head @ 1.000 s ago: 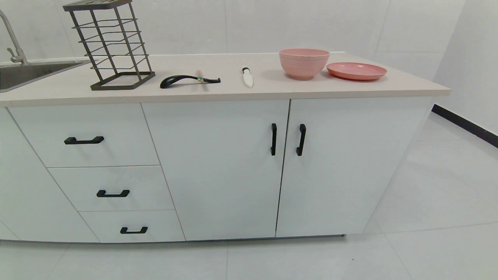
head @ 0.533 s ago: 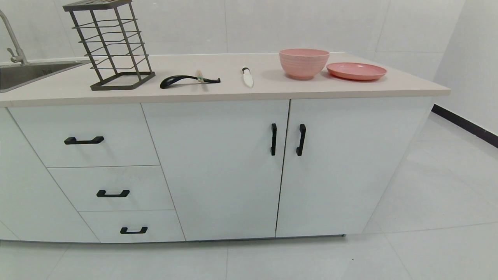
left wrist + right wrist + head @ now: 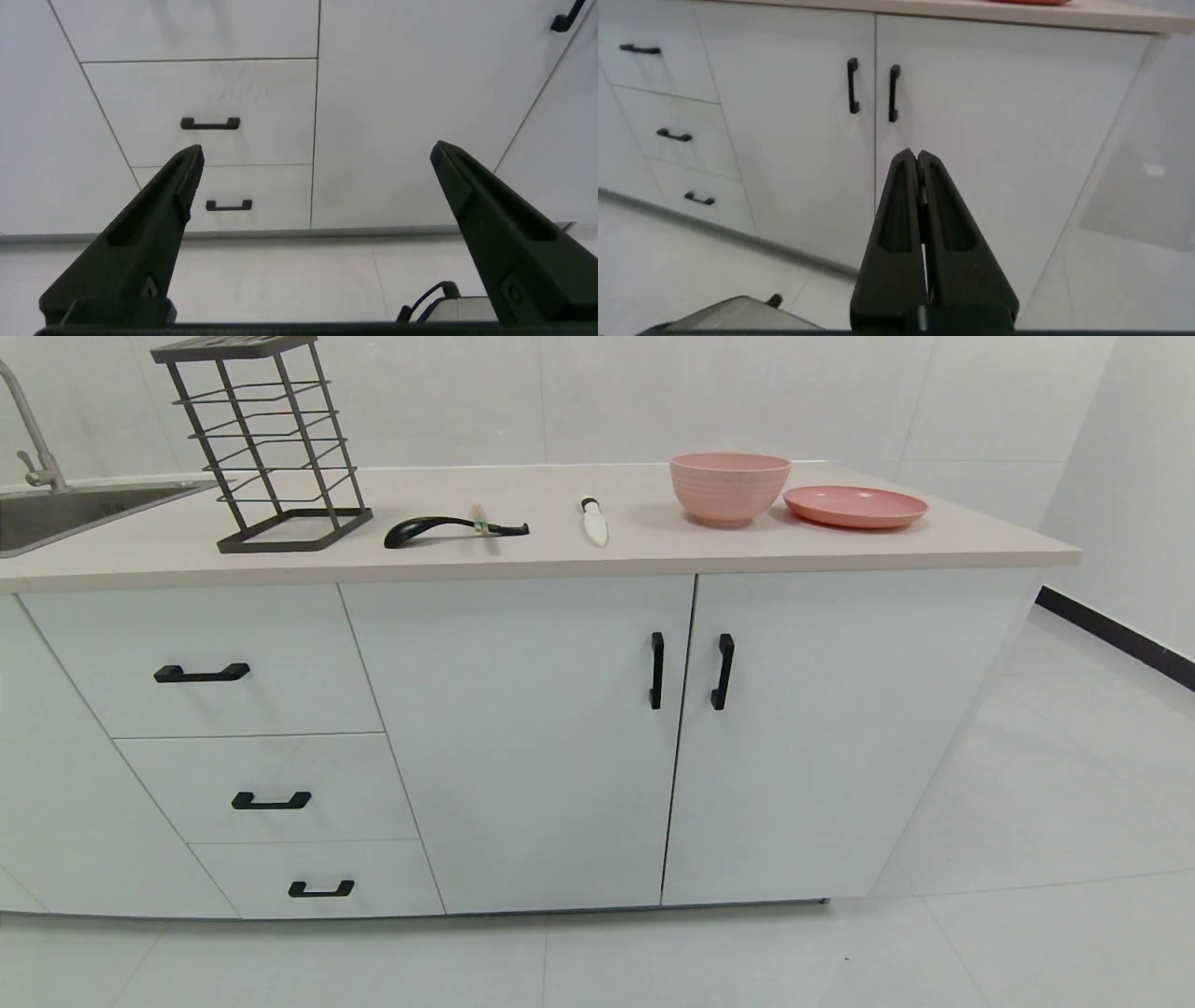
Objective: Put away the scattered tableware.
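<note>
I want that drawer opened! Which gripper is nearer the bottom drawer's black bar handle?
Left, probably. The left gripper, jaws open, faces the drawers, that black bar handle just ahead; the right gripper, jaws shut, faces the white cabinet doors, farther off.

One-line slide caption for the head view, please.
Counter holding a rack, spoon, knife, bowl and plate, above shut drawers and doors.
</note>
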